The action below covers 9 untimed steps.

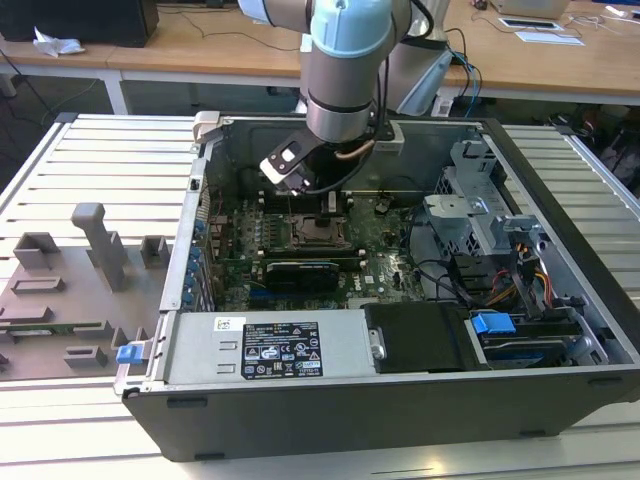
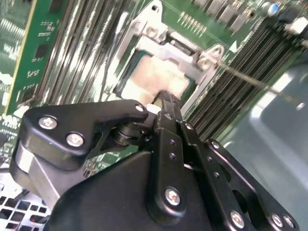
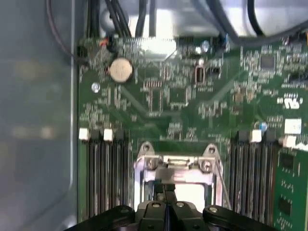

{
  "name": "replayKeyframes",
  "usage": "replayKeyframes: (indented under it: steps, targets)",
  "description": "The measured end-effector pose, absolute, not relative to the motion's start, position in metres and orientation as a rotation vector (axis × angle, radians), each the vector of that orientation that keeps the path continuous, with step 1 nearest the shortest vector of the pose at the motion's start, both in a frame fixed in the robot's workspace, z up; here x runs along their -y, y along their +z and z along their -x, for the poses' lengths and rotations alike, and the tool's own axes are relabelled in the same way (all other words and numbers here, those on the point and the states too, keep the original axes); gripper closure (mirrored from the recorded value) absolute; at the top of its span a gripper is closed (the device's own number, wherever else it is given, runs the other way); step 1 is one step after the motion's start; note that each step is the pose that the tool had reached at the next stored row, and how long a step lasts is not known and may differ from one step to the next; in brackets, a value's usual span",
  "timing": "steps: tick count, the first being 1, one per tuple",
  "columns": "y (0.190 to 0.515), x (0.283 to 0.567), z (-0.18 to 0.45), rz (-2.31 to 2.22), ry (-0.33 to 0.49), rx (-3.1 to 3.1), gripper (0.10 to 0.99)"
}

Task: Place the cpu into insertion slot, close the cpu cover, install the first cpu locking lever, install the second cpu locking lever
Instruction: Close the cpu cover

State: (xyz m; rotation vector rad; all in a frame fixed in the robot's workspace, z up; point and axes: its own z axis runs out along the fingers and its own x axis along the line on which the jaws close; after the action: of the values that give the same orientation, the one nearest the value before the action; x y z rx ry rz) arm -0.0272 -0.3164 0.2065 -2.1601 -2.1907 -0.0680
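Looking at the open case (image 1: 400, 410) on the slatted surface (image 1: 100, 160), you have the arm (image 1: 340, 90) reaching down over the motherboard, above the slot (image 1: 318, 228) that sits just behind the long black card (image 1: 300, 272). In both wrist views your pincer (image 3: 165, 185) (image 2: 165, 95) has its fingers pressed together into one narrow tip, and that tip stands right over the slot; you cannot tell whether it touches. The cpu (image 2: 154, 77) (image 3: 190, 192) lies flat in the slot, its pale top showing through the window of the cover (image 2: 144, 36) (image 3: 173, 166), whose silvery frame lies around it. A thin wire lever (image 2: 250, 79) (image 3: 222, 178) runs out from one corner of the slot across the memory slots (image 3: 103, 178) beside it; whether it is latched you cannot tell. Farther along the board in the first wrist view you see a coin cell (image 3: 121, 70), well apart from the slot
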Motion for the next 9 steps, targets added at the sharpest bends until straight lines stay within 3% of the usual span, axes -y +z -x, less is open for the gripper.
replayKeyframes:
  steps: [9]
  targets:
    - [0.225,0.328,0.026,2.160,-0.067,2.190,0.980]
